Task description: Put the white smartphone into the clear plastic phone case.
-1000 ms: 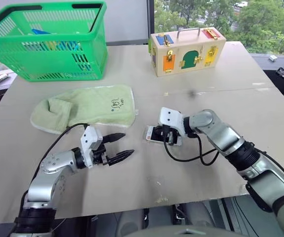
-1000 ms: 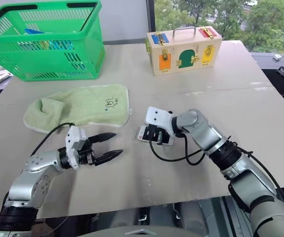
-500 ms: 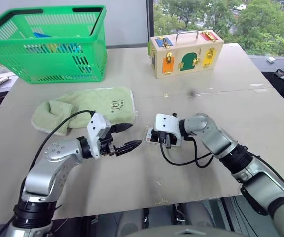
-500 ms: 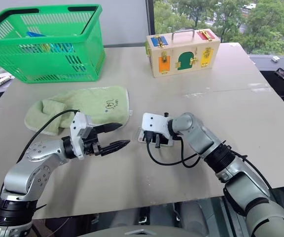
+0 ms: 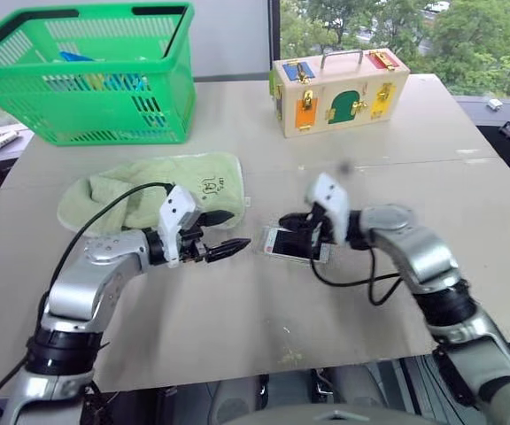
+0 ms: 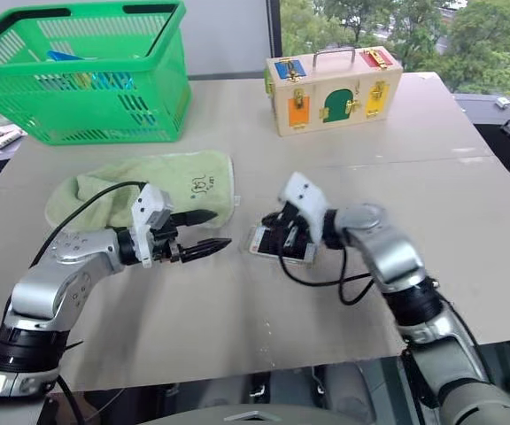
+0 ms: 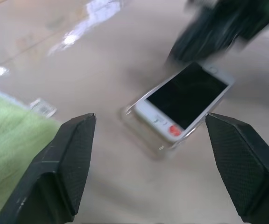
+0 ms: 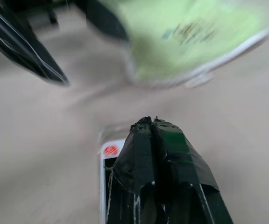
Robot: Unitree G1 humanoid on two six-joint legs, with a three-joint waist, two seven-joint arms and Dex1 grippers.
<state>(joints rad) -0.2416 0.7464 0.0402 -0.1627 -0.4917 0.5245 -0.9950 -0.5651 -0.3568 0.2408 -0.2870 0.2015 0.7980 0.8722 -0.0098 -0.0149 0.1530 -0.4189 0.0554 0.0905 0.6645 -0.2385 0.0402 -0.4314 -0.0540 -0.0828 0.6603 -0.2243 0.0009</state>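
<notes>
I saw one green basket (image 5: 87, 75), one wooden box (image 5: 337, 91), one towel (image 5: 153, 199); left gripper (image 5: 226, 232) spread, right gripper (image 5: 301, 232) pinched over the white smartphone (image 5: 290, 245).

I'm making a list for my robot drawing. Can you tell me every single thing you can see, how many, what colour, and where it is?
table: one, beige, under everything.
basket: one, green, far left corner, some blue and yellow things inside that I can't make out.
wooden box: one, pale wood with orange, green and yellow doors and a handle, far middle of the table.
towel: one, light green, left of middle.
white smartphone: one, white with a black screen, middle of the table, between the grippers.
clear plastic phone case: one, see-through, its rim shows around the phone.
left gripper: black fingers, open, pointing at the phone.
right gripper: black fingers, shut, over the phone.
</notes>
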